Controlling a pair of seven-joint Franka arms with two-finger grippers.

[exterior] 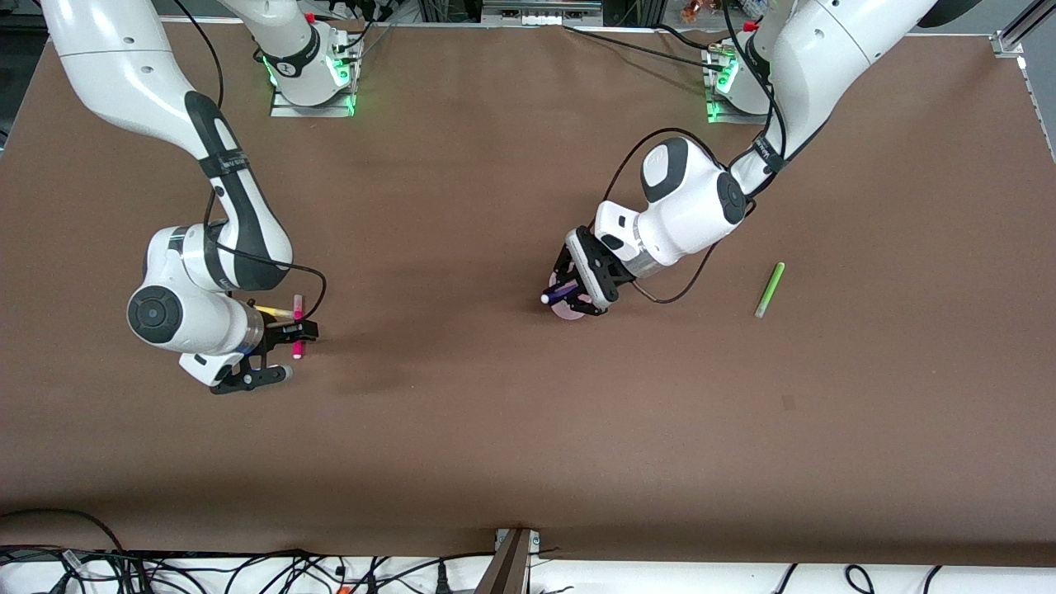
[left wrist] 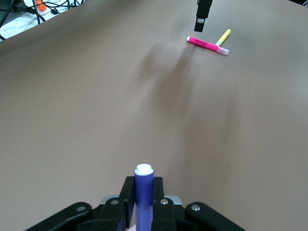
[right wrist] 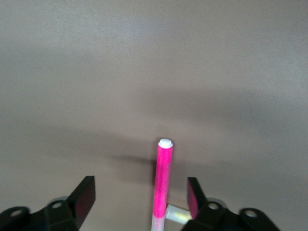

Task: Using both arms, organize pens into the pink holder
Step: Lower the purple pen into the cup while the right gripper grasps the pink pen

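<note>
Big brown table (exterior: 495, 429), both arms out over it. The left arm (exterior: 792, 74) reaches toward the middle, and its left gripper (exterior: 569, 293) sits right over the pink holder (exterior: 569, 312), which the front view shows only as a pale sliver under the black fingers. Clamped tight between those fingers is the purple pen (exterior: 561, 291); the left wrist view makes the grip plain, the purple pen (left wrist: 143, 195) poking out with its white tip forward, though the holder barely shows there.

The right arm (exterior: 206, 247) is down at its own end of the table, and the right gripper (exterior: 285, 351) is spread wide with nothing held. The right wrist view shows it best: the magenta pen (right wrist: 162, 180) lies on the table between the two open fingers (right wrist: 84, 199), touching neither. The front view catches the magenta pen (exterior: 298, 307) only in pieces. The yellow pen (exterior: 272, 311) touches it crosswise.

The green pen (exterior: 770, 289) lies alone toward the left arm's end, well apart from the holder, seen only from the front.
</note>
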